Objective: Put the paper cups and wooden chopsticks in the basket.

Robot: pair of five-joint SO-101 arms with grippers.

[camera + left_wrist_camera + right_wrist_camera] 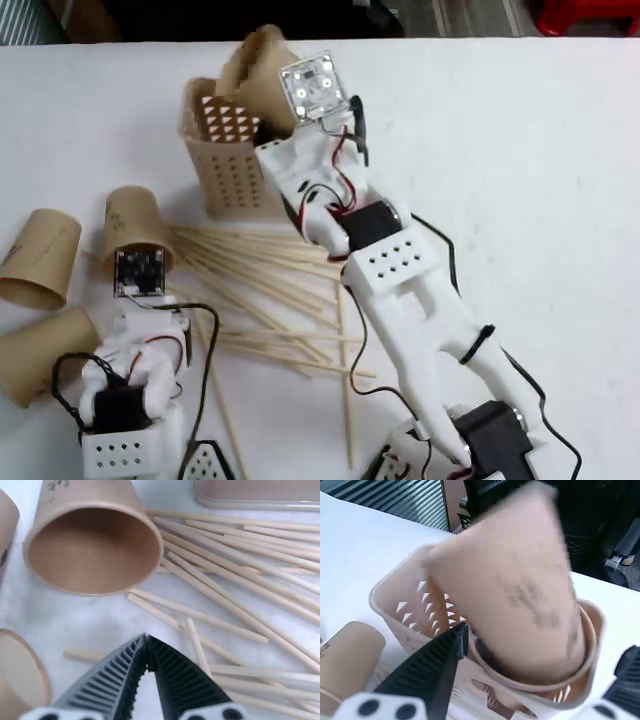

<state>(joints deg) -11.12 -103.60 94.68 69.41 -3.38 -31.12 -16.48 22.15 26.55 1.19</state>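
Plainly, a white desk (540, 150) is carrying the things, a dark room behind.
Right pincer (545, 642) is gaping wide around a cup (520, 580) leaning in the basket (395, 595); left pincer (146, 639) is hovering closed over scattered chopsticks (240, 580), near a toppled cup (95, 550).

A tilted paper cup (258, 68) blocks the basket (232, 182) mouth.
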